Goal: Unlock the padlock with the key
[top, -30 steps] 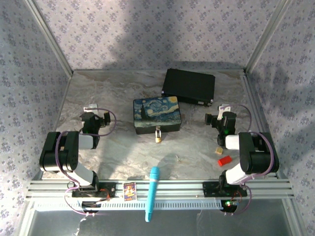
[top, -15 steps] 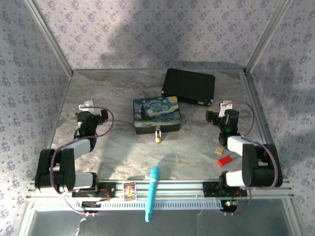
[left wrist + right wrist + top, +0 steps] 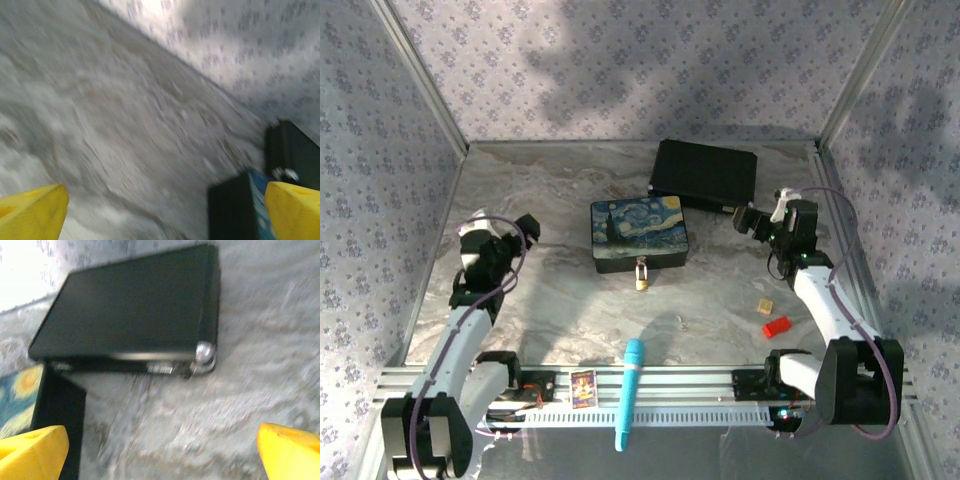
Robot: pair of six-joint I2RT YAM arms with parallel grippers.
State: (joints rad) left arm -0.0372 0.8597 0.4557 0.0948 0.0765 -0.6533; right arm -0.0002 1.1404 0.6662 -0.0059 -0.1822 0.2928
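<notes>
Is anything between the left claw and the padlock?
No loose thing lies on the table between the left claw and the padlock. The padlock sits against the painted box's near side, so that box's near-left corner borders the straight path.

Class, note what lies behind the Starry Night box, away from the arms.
A flat black case lies behind the Starry Night box, off its right rear corner. Whether they touch is unclear; anything under the case is covered.

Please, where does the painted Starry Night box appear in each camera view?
Top external: the painted box sits at the picture's centre.
Left wrist: box at the lower right.
Right wrist: box in the lower left corner.
Shared landmark: the black case near it.
</notes>
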